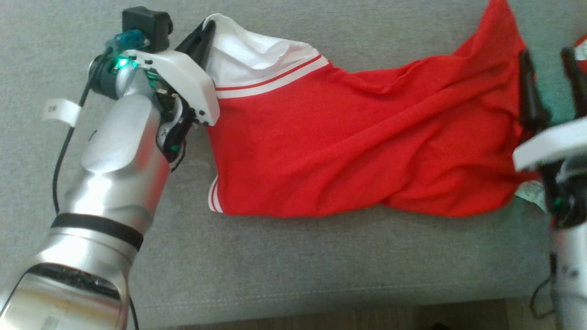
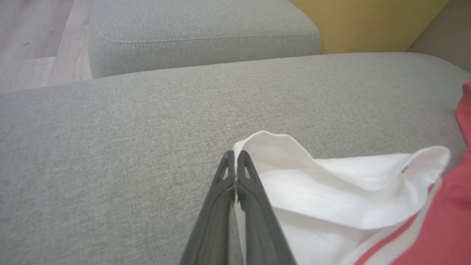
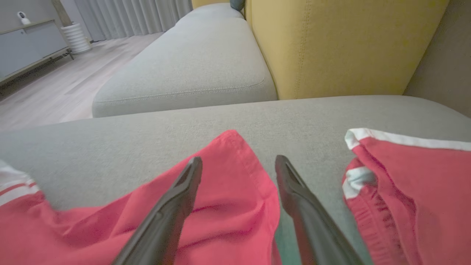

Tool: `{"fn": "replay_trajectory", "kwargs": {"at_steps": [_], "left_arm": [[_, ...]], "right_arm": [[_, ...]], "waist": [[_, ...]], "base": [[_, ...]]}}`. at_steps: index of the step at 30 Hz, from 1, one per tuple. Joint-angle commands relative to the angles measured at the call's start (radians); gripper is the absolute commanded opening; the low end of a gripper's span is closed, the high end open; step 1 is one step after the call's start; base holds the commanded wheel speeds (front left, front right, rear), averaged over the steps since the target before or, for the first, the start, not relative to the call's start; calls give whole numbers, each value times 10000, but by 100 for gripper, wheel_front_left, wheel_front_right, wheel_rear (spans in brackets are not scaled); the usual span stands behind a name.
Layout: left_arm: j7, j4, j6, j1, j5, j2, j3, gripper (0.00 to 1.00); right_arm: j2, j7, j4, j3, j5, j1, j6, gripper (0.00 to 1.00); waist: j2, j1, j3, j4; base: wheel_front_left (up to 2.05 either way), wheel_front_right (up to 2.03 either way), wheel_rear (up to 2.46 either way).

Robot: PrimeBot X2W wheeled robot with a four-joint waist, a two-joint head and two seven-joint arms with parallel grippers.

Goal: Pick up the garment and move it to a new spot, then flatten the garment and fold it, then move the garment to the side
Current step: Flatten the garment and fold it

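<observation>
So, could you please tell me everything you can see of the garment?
The garment is red, thin knit-looking fabric with a white section and red-and-white striped trim at its left end. It lies rumpled and spread sideways on the grey sofa cushion, unfolded. The left pincer is shut on the white section's edge; the open right pincer straddles its red right corner, contact unclear.

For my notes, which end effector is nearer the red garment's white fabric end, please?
Left end effector, shut on the white fabric end; right end effector, open over the red corner.
</observation>
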Motion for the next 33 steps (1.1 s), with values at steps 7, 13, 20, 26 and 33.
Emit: {"fn": "replay_trajectory", "kwargs": {"at_steps": [7, 13, 20, 26, 33], "left_arm": [[-431, -567, 3, -76, -59, 26, -125, 0], [-574, -701, 3, -136, -142, -38, -301, 0], [-783, -901, 2, -216, -224, 20, -327, 0], [-1177, -1348, 125, -145, -252, 227, -178, 0], [-1523, -2994, 668, 136, -91, 915, 455, 0]], "right_arm": [[-793, 1309, 1419, 367, 444, -1935, 35, 100], [-1177, 2380, 3023, 798, 549, -3258, 35, 100], [-1446, 3750, 4618, 1673, 456, -4136, 35, 76], [-1625, 3284, 4535, 1814, 597, -4217, 35, 0], [-1814, 878, 2768, 1173, 1100, -3365, 35, 0]], "waist": [[0, -1, 258, 514], [0, -1, 416, 749], [0, -1, 589, 917], [0, -1, 486, 982], [0, -1, -161, 956]], "base": [[0, 0, 0], [0, 0, 0], [0, 0, 0], [0, 0, 0], [0, 0, 0]]}}
